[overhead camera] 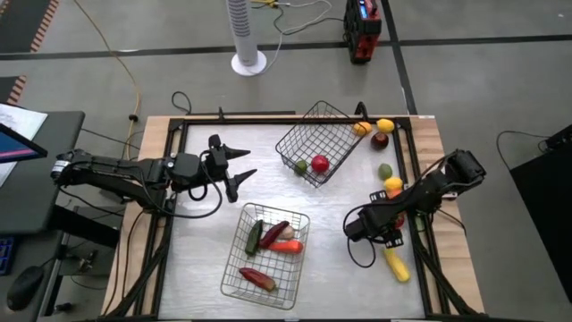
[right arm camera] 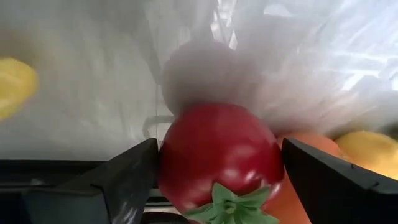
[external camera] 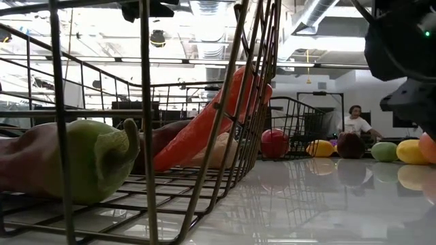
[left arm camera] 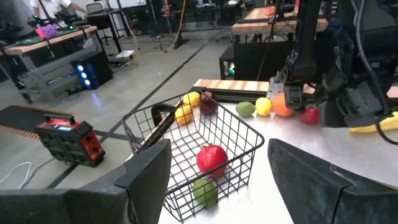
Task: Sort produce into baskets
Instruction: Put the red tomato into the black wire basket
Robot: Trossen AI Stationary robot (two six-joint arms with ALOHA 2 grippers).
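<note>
My right gripper (overhead camera: 393,217) (right arm camera: 219,142) is at the table's right side, shut on a round red tomato (right arm camera: 217,158) with a green calyx. My left gripper (overhead camera: 239,166) (left arm camera: 219,155) is open and empty at the left, facing the far wire basket (overhead camera: 315,141). That basket is tipped and holds a red piece (overhead camera: 320,164) and a green piece (overhead camera: 301,166). The near basket (overhead camera: 234,268) holds several long pieces (overhead camera: 273,237). Loose produce lies along the right edge: yellow (overhead camera: 385,125), maroon (overhead camera: 380,139), green (overhead camera: 384,170), orange (overhead camera: 393,185) and a long yellow piece (overhead camera: 396,265). My right gripper pinches the tomato by two opposite sides (right arm camera: 166,168) between its two fingers. The fingers come from above, slanting down. The calyx faces back toward the wrist. The tomato sits low by the orange piece; I cannot tell whether it is clear of the table.
Dark cables run along the table's frame at the left and right edges. A white fan stand (overhead camera: 248,61) and a red box (overhead camera: 362,31) stand on the floor beyond the far edge. A person (external camera: 354,122) sits in the room behind. Bare tabletop (overhead camera: 353,277) lies between the baskets and the right-hand produce.
</note>
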